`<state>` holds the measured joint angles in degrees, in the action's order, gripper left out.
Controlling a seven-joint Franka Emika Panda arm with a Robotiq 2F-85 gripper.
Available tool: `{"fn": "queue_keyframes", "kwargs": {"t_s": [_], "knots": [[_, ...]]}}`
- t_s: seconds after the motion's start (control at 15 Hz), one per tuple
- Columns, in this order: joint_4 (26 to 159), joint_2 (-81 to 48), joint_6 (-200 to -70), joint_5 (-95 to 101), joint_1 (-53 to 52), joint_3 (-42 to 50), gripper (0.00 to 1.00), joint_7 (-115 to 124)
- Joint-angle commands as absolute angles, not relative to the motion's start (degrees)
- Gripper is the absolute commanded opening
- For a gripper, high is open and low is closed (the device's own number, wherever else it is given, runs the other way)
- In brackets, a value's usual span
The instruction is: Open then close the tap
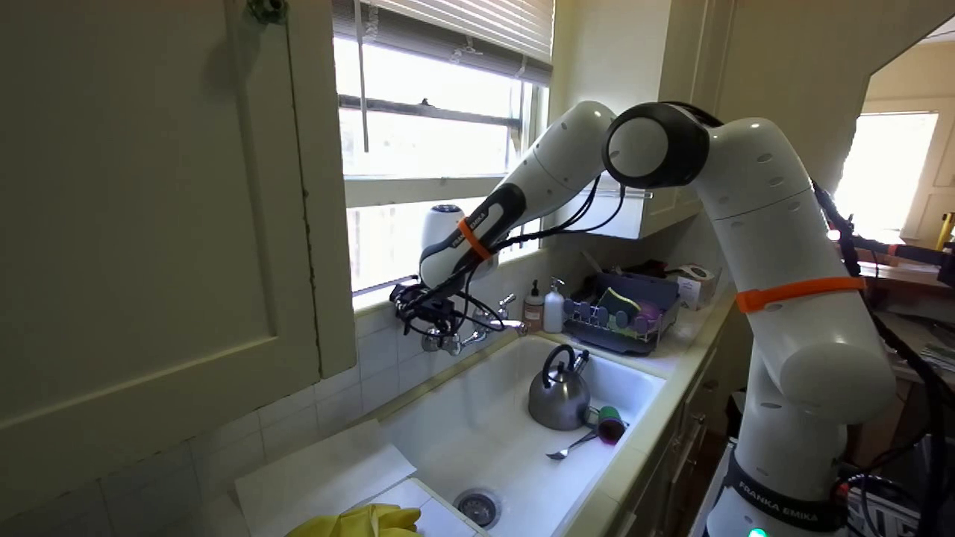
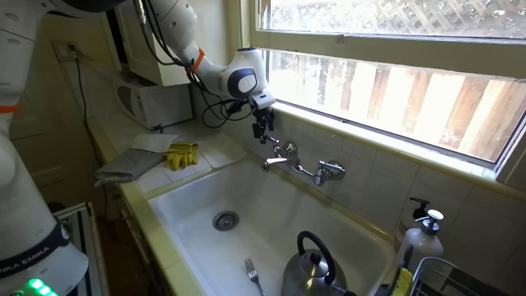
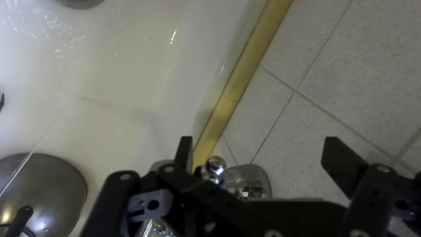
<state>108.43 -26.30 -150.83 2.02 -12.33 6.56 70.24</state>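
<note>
My hand (image 3: 258, 148) is spread wide, holding nothing, by 1 knob (image 3: 215, 165) of the tap (image 2: 299, 167) over the sink (image 2: 267, 222). Thin water (image 3: 18, 171) seems to run, so I think turning on is done; turning off is left.

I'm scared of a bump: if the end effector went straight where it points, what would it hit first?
Probably the tap: the end effector points down close to its handle, though depth there is unclear.

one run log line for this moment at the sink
gripper: open, near tap handle | contact: unclear | flow: possibly trickling | kettle and fork: in sink
</note>
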Motion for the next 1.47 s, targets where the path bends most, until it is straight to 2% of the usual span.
{"fn": "queue_keyframes", "kwargs": {"t_s": [0.0, 0.47, 1.13, 1.4], "knots": [[107.5, -27.6, -157.6, 2.6, -11.7, 7.3, 1.00, 70.7], [110.4, -26.5, -163.4, 0.5, -11.0, 6.6, 1.00, 68.8], [109.1, -23.5, -150.7, 0.6, -10.7, 5.9, 1.00, 67.1], [107.3, -24.4, -149.3, 0.8, -10.4, 5.7, 1.00, 67.6]]}}
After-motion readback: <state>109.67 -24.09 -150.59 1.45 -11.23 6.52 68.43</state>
